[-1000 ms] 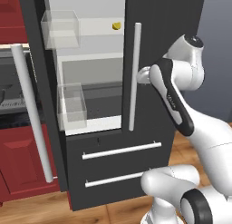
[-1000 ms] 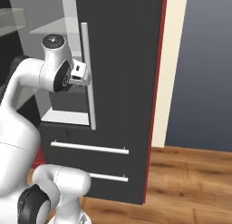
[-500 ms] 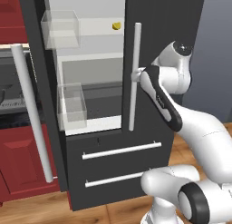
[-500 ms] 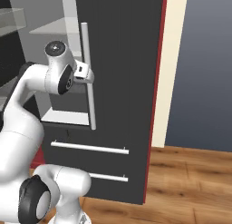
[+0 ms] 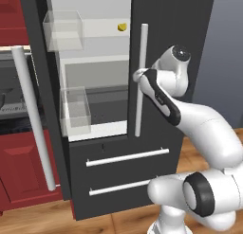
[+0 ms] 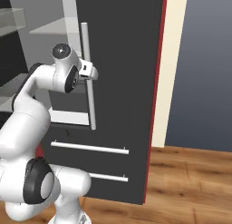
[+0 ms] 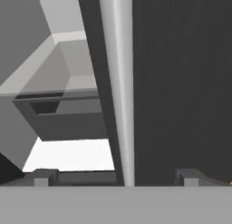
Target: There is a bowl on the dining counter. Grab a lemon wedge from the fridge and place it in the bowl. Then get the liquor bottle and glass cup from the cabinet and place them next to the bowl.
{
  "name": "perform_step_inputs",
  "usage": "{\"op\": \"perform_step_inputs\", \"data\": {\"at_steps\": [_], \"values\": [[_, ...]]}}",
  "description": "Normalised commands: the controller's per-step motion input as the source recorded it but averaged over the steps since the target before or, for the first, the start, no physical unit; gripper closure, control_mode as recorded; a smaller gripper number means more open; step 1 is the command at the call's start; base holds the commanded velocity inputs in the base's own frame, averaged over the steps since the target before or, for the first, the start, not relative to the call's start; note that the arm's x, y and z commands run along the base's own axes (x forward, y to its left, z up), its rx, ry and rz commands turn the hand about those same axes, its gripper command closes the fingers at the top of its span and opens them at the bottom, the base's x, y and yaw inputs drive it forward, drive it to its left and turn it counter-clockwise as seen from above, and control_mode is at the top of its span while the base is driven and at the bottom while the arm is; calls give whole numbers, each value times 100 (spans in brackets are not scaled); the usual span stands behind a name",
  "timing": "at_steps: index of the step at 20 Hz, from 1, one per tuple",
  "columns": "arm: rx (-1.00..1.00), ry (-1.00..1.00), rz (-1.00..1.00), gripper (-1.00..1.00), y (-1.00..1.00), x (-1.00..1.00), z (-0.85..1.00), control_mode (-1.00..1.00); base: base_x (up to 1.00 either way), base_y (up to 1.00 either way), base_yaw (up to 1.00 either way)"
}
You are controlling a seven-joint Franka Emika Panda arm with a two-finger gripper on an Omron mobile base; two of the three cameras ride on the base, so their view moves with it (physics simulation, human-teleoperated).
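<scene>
Hand view: spread end effector [image 7: 113, 175] is still short of the fridge's upright bar handle [image 7: 118, 82].

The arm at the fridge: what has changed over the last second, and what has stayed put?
The arm has shifted only slightly, the gripper staying close to the pale bar handle of the closed right door. In the hand view the handle runs beyond the fingers, which stand apart. Unchanged: left door open, lemon wedge on its shelf, clear bins in place.
</scene>
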Motion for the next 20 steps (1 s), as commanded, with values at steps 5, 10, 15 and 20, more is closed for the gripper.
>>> {"op": "perform_step_inputs", "data": {"at_steps": [5, 10, 15, 20], "values": [[0, -4, -3, -100, 0, 57, -16, -100, 0, 0, 0], [0, -1, -3, -100, 0, 59, -8, -100, 0, 0, 0], [0, 0, -2, -100, 0, 68, -1, -100, 0, 0, 0], [0, 0, -1, -100, 0, 60, -1, -100, 0, 0, 0]]}}
